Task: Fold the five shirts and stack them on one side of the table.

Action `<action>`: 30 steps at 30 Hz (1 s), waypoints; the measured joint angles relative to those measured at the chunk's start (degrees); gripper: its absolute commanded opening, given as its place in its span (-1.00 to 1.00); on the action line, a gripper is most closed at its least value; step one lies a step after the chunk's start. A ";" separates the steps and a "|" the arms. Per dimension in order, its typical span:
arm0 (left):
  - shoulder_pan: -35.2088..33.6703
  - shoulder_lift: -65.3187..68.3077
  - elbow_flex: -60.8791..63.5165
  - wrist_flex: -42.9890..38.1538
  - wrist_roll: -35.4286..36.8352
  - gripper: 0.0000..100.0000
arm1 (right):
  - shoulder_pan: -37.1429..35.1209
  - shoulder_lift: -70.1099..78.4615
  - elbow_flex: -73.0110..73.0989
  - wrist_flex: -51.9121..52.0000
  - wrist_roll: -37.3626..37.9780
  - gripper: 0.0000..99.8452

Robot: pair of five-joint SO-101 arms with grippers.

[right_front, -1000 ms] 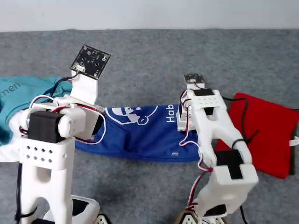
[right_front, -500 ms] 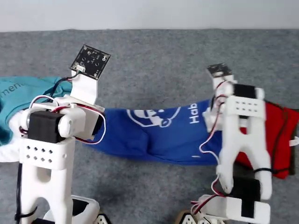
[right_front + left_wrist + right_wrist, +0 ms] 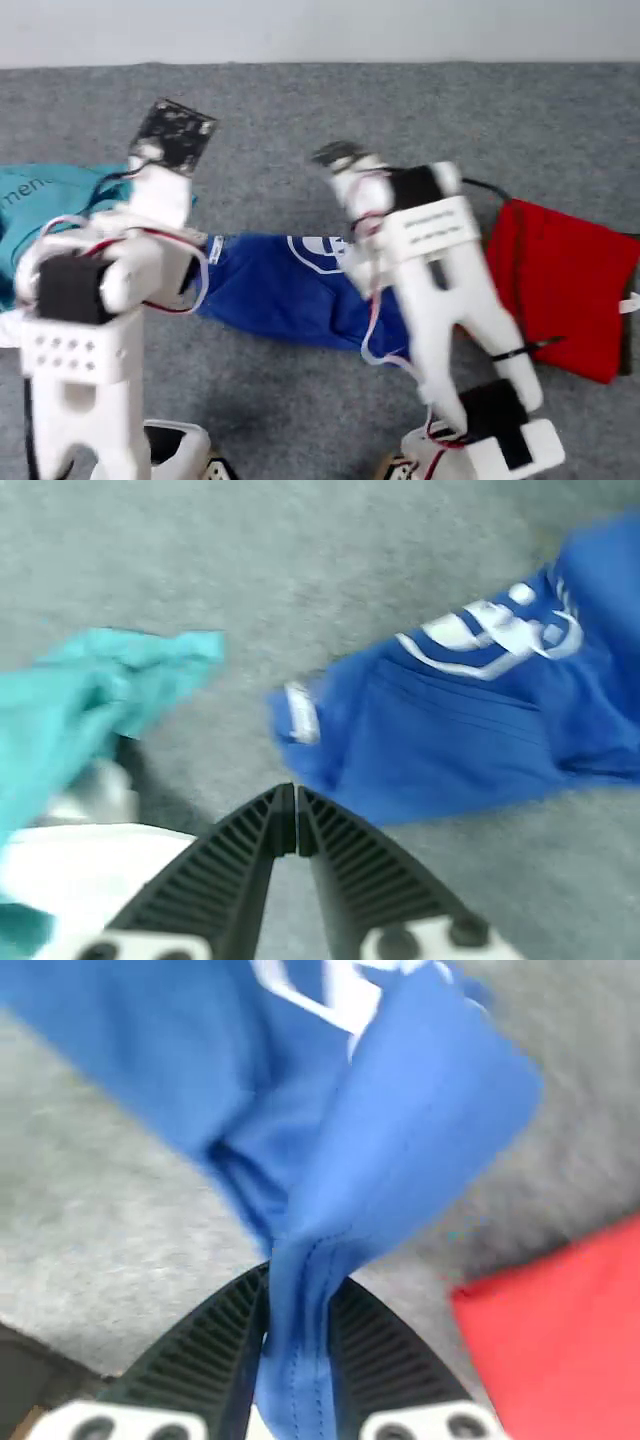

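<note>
Your right gripper [image 3: 300, 1278] is clamped on a bunched fold of the blue shirt [image 3: 340, 1130]. The cloth runs down between the jaws and hides their inner faces. In the high view the right arm [image 3: 440, 280] lies over the right end of that shirt, so you can't trace where the fabric ends beneath it, and the white print is partly covered. The rest of the blue shirt lies across the middle of the table [image 3: 330, 120], in a band running left to right between the two arms.

Your left gripper [image 3: 297, 792] has its jaws pressed together with no cloth between them. It points at the grey gap between the teal shirt [image 3: 90, 690] and the left end of the blue shirt. In the high view the left arm [image 3: 90, 300] covers part of the teal shirt, and the left edge of the view cuts off more of it. A white cloth [image 3: 10, 325] just near of it is also cut off there.

The red shirt [image 3: 565, 285] lies folded at the right, cut by the right edge of the view. A black cable [image 3: 520, 245] crosses it, and the right arm overlaps its near-left side.

Grey table shows in a wide band from the shirts to the far edge, where the pale wall [image 3: 320, 30] begins. A smaller patch shows near you between the arm bases.
</note>
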 measured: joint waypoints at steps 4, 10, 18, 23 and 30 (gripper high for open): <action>-10.37 -6.59 0.00 -3.25 -3.60 -0.97 | -8.70 -0.09 -1.23 -0.70 -2.29 -0.98; -26.46 -9.85 0.00 -3.78 -4.31 -0.97 | -13.98 -0.09 -1.23 -7.21 -5.36 -0.98; -34.73 -10.37 3.60 -3.78 -4.31 -0.97 | -17.76 8.79 -6.24 -13.45 -5.54 -0.98; -35.52 -10.37 3.60 -3.78 -4.31 -0.97 | -17.58 20.57 -18.37 -13.71 -5.54 -0.98; -35.52 -10.37 3.60 -3.78 -4.31 -0.97 | -18.55 35.96 -34.81 -12.13 -5.54 -0.94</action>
